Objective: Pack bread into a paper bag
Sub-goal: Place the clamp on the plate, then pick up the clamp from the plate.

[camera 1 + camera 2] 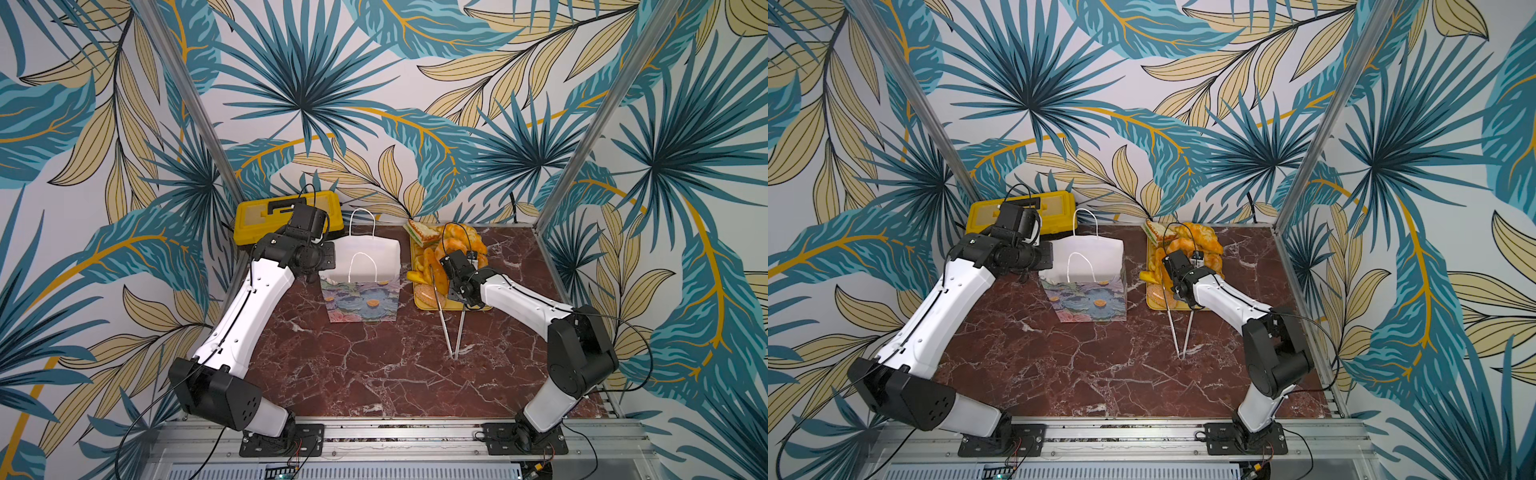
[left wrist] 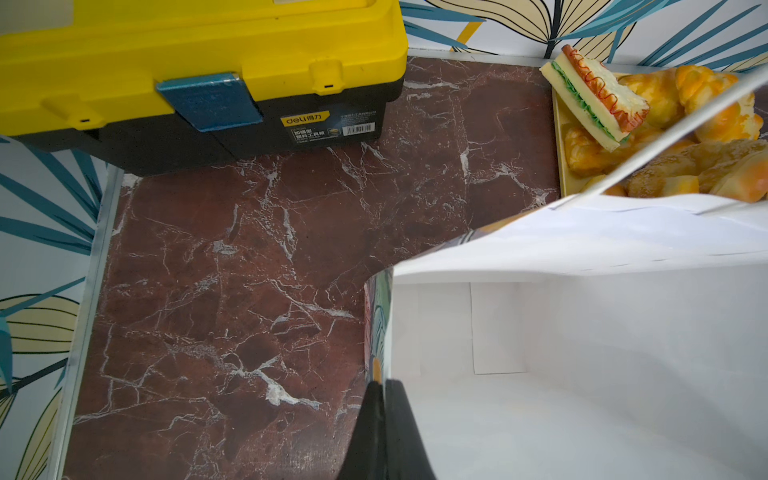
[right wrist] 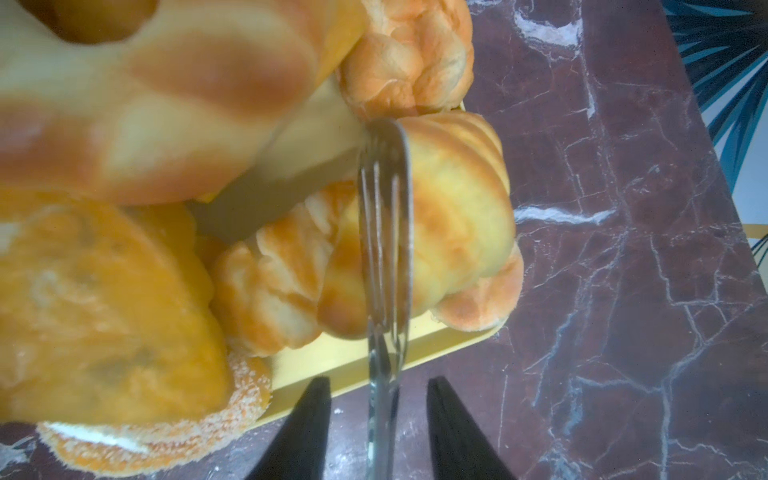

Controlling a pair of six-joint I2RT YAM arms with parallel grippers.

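Note:
The paper bag (image 1: pixel 362 299) stands open at mid-table, showing its white lining (image 2: pixel 582 332). My left gripper (image 2: pixel 384 388) is shut on the bag's left rim, one finger inside and one outside. The bread (image 1: pixel 455 249) is heaped on a yellow tray (image 3: pixel 332 361) to the right of the bag, with a triangular sandwich (image 2: pixel 594 95) at the tray's far end. Metal tongs (image 1: pixel 446 332) lie with their hinge on the table and their arms reaching into the pile. My right gripper (image 3: pixel 380 388) is open at the tray's near edge. One tong arm (image 3: pixel 384 249) passes between its fingers, touching neither.
A yellow-and-black toolbox (image 1: pixel 266 220) sits at the back left corner, just behind my left wrist. Aluminium frame posts and patterned walls close in the marble table (image 1: pixel 353 365) at the back and both sides.

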